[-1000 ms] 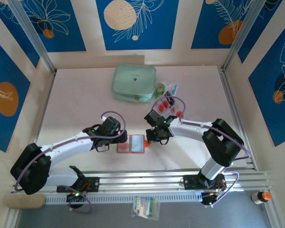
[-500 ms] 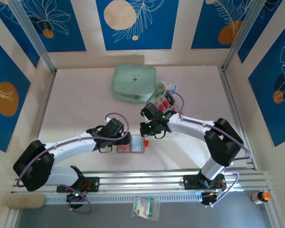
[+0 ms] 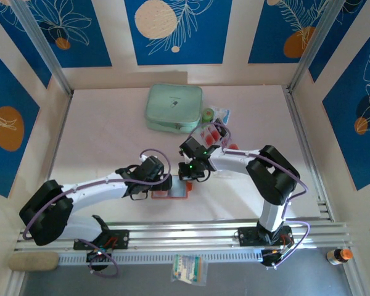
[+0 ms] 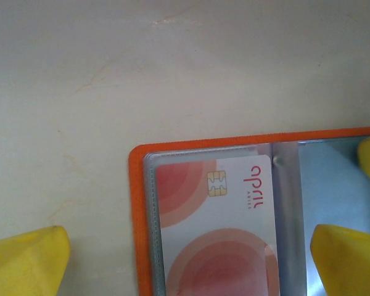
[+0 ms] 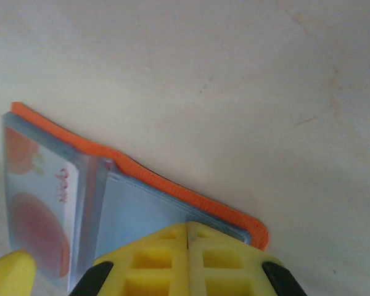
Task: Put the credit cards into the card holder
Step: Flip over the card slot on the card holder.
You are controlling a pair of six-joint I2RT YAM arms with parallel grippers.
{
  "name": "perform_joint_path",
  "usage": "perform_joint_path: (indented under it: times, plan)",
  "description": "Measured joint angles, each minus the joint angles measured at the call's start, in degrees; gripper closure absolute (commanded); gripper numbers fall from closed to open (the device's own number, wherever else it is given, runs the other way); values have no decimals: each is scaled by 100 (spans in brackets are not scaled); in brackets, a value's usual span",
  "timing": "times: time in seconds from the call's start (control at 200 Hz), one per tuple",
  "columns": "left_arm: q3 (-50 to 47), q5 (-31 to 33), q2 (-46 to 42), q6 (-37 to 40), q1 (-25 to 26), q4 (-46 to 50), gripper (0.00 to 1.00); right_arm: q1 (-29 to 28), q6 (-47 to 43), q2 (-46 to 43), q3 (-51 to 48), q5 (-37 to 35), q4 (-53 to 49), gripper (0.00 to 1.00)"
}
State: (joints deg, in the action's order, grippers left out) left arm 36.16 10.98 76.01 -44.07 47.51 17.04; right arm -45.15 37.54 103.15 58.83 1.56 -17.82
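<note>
The orange card holder (image 3: pixel 172 191) lies open on the table between both arms. One credit card (image 4: pixel 216 234), pale with red circles and a chip, sits in its left pocket. My left gripper (image 4: pixel 185 265) is open, its yellow fingers (image 4: pixel 24 262) straddling that left half. My right gripper (image 5: pixel 188 231) is shut, nothing visible between the tips, which rest on the bluish right pocket of the card holder (image 5: pixel 172 182). Loose credit cards (image 3: pixel 217 132) lie behind the right gripper (image 3: pixel 190 176). The left gripper (image 3: pixel 165 184) is at the holder's left side.
A mint-green zip case (image 3: pixel 174 108) lies at the back centre, with a small green roll (image 3: pixel 208 114) and a clear tray (image 3: pixel 222 115) to its right. Metal rails (image 3: pixel 191 237) run along the near edge. A packet (image 3: pixel 189 269) and an orange bottle (image 3: pixel 339 254) sit beyond them.
The right gripper has moved left onto the holder's right half. The left gripper has slid right over the holder's left half. Both jaws kept their state.
</note>
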Motion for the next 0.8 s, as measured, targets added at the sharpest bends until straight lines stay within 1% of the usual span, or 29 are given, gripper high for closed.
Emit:
perform_joint_path:
  times: [0.235, 0.66, 0.8]
  plan:
    - [0, 7, 66, 2, 48, -59, 0, -4, 177, 125, 0, 297, 330, 100]
    - [-33, 20, 393, 4, 118, -192, 0, -4, 345, 175, 0, 455, 485, 100]
    - [-87, 103, 404, 0, 140, -262, 7, -4, 345, 175, 0, 472, 498, 99]
